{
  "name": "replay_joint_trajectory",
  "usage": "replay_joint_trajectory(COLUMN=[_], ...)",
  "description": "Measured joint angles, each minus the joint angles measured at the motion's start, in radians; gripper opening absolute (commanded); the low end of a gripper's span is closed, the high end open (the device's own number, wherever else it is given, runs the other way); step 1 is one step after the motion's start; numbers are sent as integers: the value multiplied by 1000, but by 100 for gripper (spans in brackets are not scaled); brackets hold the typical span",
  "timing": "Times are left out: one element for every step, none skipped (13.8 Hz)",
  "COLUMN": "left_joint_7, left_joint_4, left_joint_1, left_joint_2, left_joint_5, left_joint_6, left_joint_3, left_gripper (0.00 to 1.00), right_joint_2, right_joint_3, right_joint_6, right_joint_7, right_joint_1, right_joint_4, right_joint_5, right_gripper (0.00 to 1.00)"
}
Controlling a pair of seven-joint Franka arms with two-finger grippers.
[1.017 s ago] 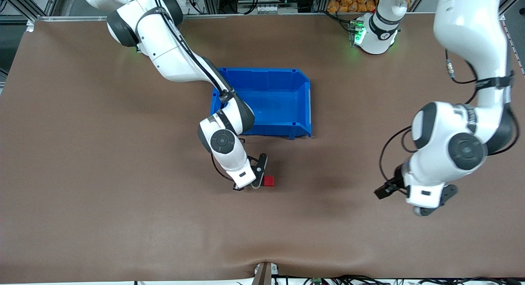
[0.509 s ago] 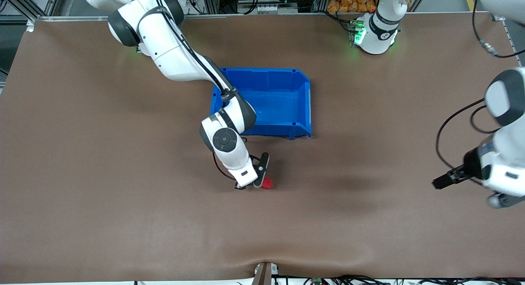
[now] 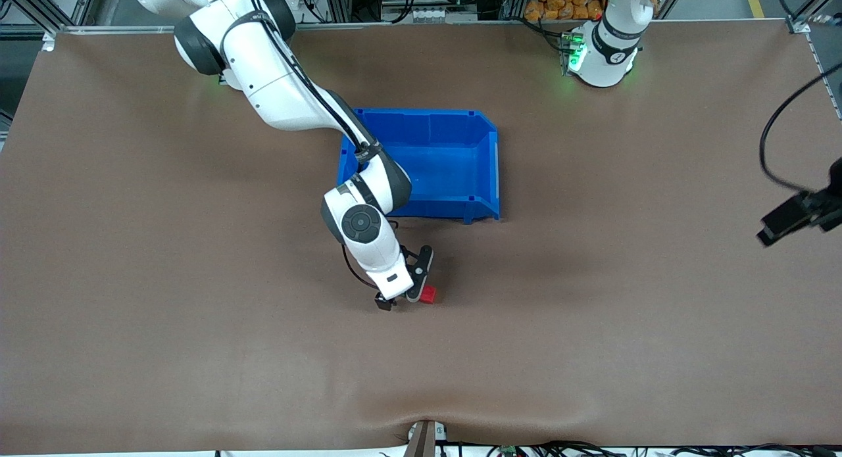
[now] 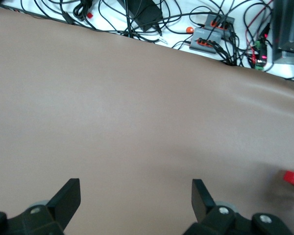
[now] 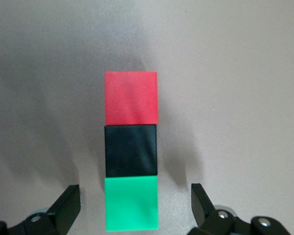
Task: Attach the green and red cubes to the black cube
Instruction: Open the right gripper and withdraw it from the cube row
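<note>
Three cubes lay in one touching row on the table (image 3: pixel 197 352), nearer the front camera than the blue bin (image 3: pixel 483 125): red cube (image 5: pixel 131 98), black cube (image 5: pixel 131 150), green cube (image 5: pixel 131 203). Above them hung the right gripper (image 5: pixel 132 208), fingers spread, gripping nothing. From the front, only red showed. Left gripper (image 4: pixel 134 203) was open, mostly cut off at the table's edge.

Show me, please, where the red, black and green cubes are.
red cube (image 5: pixel 131 98), right wrist view, top face.
black cube (image 5: pixel 131 150), right wrist view, top face.
green cube (image 5: pixel 131 202), right wrist view, top face.
</note>
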Motion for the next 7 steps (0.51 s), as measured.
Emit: replay_joint_trajectory(left_joint_7=[10,15,17,18,24,38,54], left_joint_4=[0,-1,-2,-6,-14,-29,-46], left_joint_1=[0,-1,-1,-2,0,9,28], left_joint_2=[-33,-62,-84,-98,-102,-99,-91], left_joint_5=[-15,-42,-62,-67,-70,-74,-82], left_joint_6=[-26,-43,-56,-77,-99,-109,-111], left_joint_3=[-3,-5,-6,-6,-5,-2,-1], left_gripper=[100,100,100,100,100,100,100], right_joint_2=[-2,-7,-13,-26,-45,-69,-95], right_joint_3=[-4,-9,-12,-15,-17,-18,-19], right_joint_6=[0,-1,-4,-10,-21,-44,-86], right_joint_7=[3,5,7,10,11,11,11], right_joint_1=[0,-2,-5,-10,-17,-27,-40], right_joint_4=[4,4,1,-10,-25,-39,-49], right_joint_5=[0,0,1,1,1,1,1], right_gripper=[100,100,100,100,100,100,100])
